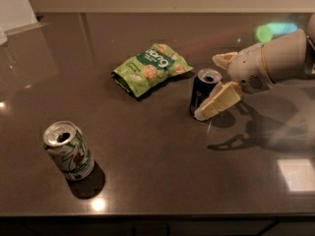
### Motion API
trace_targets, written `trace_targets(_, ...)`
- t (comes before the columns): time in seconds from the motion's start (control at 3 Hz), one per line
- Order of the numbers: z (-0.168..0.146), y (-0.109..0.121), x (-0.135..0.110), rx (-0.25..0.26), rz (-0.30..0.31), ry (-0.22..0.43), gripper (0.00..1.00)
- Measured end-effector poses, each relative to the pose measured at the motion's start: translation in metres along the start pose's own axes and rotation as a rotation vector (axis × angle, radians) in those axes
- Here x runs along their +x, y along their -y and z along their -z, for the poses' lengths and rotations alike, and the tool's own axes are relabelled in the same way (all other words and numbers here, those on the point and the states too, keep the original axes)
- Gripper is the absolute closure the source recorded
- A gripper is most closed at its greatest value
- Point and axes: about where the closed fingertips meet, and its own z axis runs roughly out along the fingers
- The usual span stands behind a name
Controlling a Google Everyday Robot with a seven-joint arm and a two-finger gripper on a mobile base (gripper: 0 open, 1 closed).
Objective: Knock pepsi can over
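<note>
The pepsi can [202, 91], dark navy with a silver open top, stands on the dark countertop [157, 146] right of centre. My gripper [217, 80] reaches in from the right on a white arm [275, 58]. Its fingers are open. The near cream finger [220, 100] lies against the can's lower right side. The far finger [224, 58] sits behind and to the right of the can's top. The can looks upright, perhaps leaning very slightly.
A green snack bag [150, 68] lies just left and behind the pepsi can. A white-and-green can [68, 150] stands at the front left. The counter's front edge runs along the bottom; a wall stands at the back.
</note>
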Motion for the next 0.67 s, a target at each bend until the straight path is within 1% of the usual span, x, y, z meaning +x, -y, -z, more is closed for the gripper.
trace_targets(0.33,-0.0042,0.0013,0.0038,-0.004,-0.014,0.037,0.00)
trace_targets(0.67,-0.0070,0.0024,0.0090,-0.007,-0.032,0.061,0.18)
